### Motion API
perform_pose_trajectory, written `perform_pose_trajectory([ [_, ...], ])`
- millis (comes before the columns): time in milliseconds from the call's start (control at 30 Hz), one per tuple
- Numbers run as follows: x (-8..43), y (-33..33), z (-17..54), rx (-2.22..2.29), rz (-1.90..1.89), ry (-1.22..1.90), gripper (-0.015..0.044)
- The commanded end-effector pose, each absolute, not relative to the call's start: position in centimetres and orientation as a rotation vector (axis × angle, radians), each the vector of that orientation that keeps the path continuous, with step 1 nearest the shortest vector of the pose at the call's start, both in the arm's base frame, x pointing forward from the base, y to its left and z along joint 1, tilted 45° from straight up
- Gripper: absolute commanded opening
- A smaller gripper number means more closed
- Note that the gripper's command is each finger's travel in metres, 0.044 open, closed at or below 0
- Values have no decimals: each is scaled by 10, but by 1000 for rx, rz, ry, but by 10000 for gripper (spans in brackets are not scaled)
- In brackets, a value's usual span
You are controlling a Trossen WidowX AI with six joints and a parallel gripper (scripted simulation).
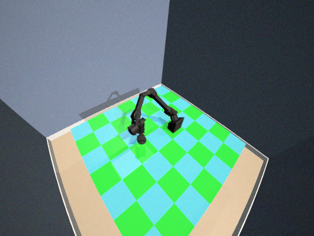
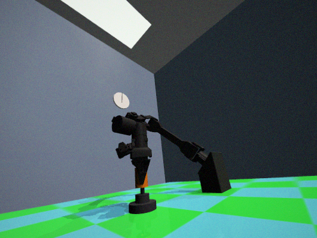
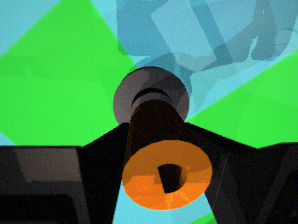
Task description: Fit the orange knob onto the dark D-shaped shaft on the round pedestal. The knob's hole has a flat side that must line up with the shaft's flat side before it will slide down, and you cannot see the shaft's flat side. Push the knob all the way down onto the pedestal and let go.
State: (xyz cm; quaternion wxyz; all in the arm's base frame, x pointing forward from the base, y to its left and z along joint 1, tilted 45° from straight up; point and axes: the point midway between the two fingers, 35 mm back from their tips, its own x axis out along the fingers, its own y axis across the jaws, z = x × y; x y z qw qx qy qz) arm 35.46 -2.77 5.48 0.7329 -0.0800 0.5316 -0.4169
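The orange knob (image 2: 138,180) (image 3: 145,192) is upright between the fingers of my gripper (image 2: 143,181) (image 3: 155,128), which is shut on it. Its top face shows the D-shaped hole (image 3: 171,178) in the wrist view. The round dark pedestal (image 1: 143,142) (image 2: 142,207) (image 3: 123,99) stands on the checkered floor straight below. A short length of the dark shaft (image 2: 142,190) shows between the knob's lower end and the pedestal's raised collar (image 2: 142,197), so the knob is above the collar. Whether the shaft's tip is inside the knob is hidden, and so is its flat side.
The arm's wedge-shaped base (image 1: 176,125) (image 2: 215,173) stands behind and to the right of the pedestal. The arm arches from it over to the pedestal. A low pale rim (image 1: 58,178) edges the floor, and walls rise behind.
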Motion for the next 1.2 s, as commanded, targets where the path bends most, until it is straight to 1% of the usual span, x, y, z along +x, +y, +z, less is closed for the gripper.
perform_pose_trajectory([
  [0, 354, -28, 55, -173, -921, 1163, 0],
  [667, 354, -26, 57, -173, -921, 1163, 0],
  [900, 356, -26, 58, -12, -1030, 1064, 0],
  [1167, 356, -28, 55, -4, -1036, 1058, 0],
])
